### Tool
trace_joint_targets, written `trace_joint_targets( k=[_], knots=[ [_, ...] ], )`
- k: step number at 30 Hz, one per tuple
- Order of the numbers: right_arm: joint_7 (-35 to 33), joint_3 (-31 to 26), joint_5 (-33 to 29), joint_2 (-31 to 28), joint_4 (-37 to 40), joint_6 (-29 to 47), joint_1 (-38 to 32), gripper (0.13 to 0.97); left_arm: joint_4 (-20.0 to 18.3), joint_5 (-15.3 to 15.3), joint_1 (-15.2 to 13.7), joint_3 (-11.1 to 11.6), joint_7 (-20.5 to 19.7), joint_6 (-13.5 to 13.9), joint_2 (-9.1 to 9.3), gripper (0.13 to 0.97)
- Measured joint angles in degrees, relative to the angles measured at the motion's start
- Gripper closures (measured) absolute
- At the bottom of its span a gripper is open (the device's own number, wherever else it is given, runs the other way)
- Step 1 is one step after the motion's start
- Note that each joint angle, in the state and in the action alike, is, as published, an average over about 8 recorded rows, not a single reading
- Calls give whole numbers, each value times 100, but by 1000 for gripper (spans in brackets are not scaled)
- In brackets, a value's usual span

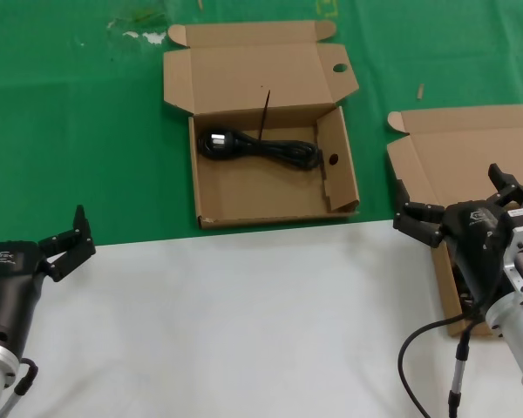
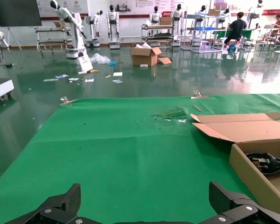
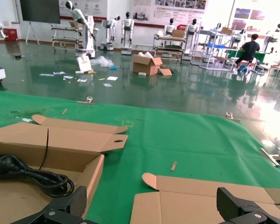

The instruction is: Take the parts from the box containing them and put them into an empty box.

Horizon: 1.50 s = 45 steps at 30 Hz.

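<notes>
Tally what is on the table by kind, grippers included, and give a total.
Cardboard boxes: 2, the box with a round hole in its lid flap and the plain-lidded box
Power cords: 1 visible, the black coiled cord in the holed box
Grippers: 2, left gripper and right gripper, both open
Total: 5

We see a green cloth tabletop (image 1: 78, 131) spreading beyond our fingers, and a plain white sheet (image 1: 235, 322) lying level with them. Far past them, an open brown cardboard carton (image 2: 147, 55) sits on the glossy floor (image 2: 32, 107).
</notes>
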<state>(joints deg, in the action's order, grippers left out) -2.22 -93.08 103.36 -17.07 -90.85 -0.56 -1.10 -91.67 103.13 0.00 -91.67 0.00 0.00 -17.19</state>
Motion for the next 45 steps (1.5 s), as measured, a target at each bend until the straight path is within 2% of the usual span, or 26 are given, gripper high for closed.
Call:
trace_joint_targets(
  k=[45],
  knots=[
    [0, 0, 0, 0, 0, 0, 0, 129, 0, 0, 0, 0, 0, 0, 0, 132]
  ],
)
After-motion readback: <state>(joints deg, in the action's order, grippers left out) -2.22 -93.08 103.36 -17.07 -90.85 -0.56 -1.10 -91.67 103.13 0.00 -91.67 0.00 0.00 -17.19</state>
